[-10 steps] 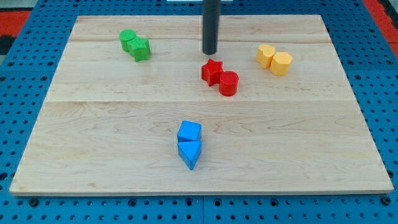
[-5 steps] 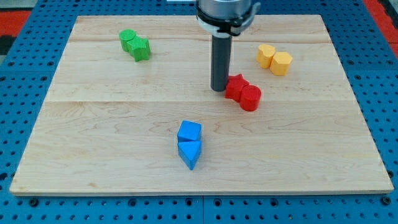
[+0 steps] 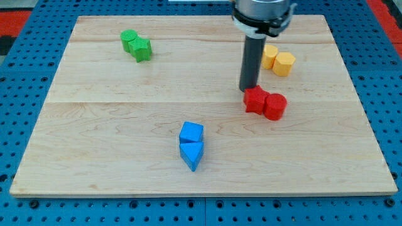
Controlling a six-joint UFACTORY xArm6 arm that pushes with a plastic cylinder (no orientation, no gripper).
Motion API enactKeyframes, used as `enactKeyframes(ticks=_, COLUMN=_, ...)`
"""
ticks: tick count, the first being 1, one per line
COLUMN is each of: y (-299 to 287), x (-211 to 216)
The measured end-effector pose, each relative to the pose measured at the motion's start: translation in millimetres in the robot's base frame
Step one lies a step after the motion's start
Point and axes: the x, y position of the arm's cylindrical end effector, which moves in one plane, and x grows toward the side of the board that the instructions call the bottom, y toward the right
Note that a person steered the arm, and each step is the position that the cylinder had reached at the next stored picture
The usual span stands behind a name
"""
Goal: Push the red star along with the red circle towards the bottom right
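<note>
The red star (image 3: 255, 100) and the red circle (image 3: 275, 107) lie side by side, touching, right of the board's middle; the circle is to the star's lower right. My tip (image 3: 249, 88) rests against the star's upper left edge, with the dark rod rising straight up from it.
Two yellow blocks (image 3: 278, 60) sit together just right of the rod, at the upper right. Two green blocks (image 3: 136, 45) sit together at the upper left. A blue cube and a blue wedge (image 3: 191, 145) sit together at the lower middle. The wooden board (image 3: 94, 138) lies on a blue pegboard.
My tip has moved down and to the view's right, first meeting the red star, then pushing the star and circle together towards the lower right. The other blocks have stayed put.
</note>
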Motion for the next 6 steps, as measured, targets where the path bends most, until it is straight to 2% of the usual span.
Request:
enactKeyframes(ticks=2, y=56.2, x=23.7)
enactKeyframes(ticks=3, y=58.9, x=37.4)
enactKeyframes(ticks=4, y=61.3, x=18.3)
enactKeyframes(ticks=6, y=16.9, x=7.8)
